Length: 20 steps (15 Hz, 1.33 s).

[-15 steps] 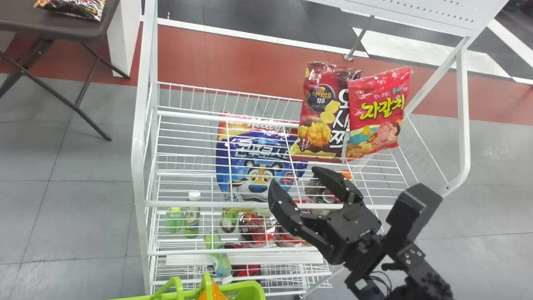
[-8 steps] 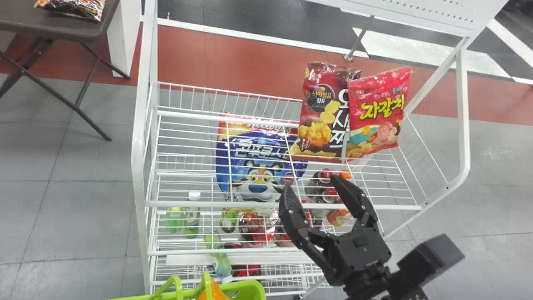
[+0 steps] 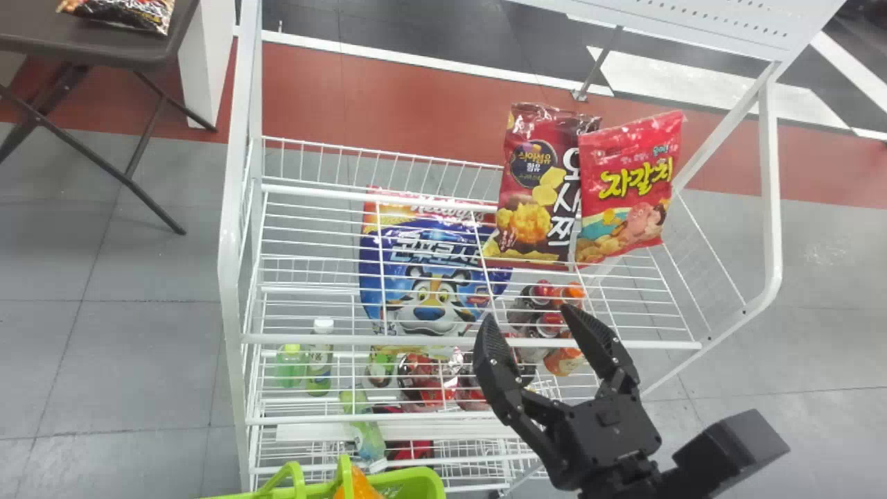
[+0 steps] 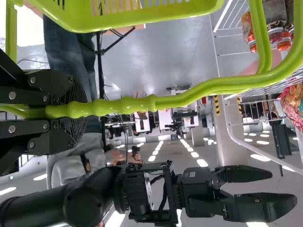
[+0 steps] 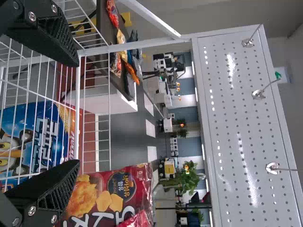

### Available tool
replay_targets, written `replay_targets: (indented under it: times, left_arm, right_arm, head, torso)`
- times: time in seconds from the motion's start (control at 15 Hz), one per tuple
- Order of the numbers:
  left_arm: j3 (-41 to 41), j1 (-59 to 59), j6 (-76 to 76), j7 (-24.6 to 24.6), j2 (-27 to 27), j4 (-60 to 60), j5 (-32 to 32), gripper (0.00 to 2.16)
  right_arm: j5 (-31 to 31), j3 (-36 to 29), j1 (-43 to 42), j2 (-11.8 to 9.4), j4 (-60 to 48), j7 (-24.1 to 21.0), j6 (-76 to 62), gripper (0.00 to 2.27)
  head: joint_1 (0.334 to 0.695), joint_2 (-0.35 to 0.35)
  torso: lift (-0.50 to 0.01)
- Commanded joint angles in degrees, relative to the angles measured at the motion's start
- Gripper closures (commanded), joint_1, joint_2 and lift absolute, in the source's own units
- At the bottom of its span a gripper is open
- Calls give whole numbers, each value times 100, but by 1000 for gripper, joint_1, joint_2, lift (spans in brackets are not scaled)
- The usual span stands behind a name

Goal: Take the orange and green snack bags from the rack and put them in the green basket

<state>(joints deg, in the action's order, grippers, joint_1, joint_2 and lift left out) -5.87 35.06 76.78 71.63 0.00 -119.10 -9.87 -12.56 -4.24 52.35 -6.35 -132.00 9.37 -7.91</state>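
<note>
From where I stand, the head view looks steeply down and forward over the white rack (image 3: 232, 208). The left wrist view peers into the room from close behind the handle (image 4: 128, 106); both share the green basket (image 4: 87, 23). The right wrist view, near the rack, faces the pegboard (image 5: 244, 118), sharing the blue bag (image 5: 35, 135) with the head view.

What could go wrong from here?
Right claw, open in front of the rack, might catch wires if it goes in low. Red bag overlaps the maroon one in view, so a grab may drag both. Left claw grips only the basket's handle; it could swing.
</note>
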Motion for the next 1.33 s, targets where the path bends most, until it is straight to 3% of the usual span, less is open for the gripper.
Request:
replay_targets:
  times: [0.0, 1.27]
  left_arm:
    - [-2, 0, 18, 0, -15, -25, 3, 2148]
    - [-2, 9, 18, 0, -15, -51, -6, 2148]
  right_arm:
    - [-10, -16, 12, 3, -36, 4, -22, 83]
    - [-54, -68, 65, -32, -27, 13, -303, 87]
  head:
    - [695, -350]
    - [695, -350]
  torso:
    - [0]
    - [0]
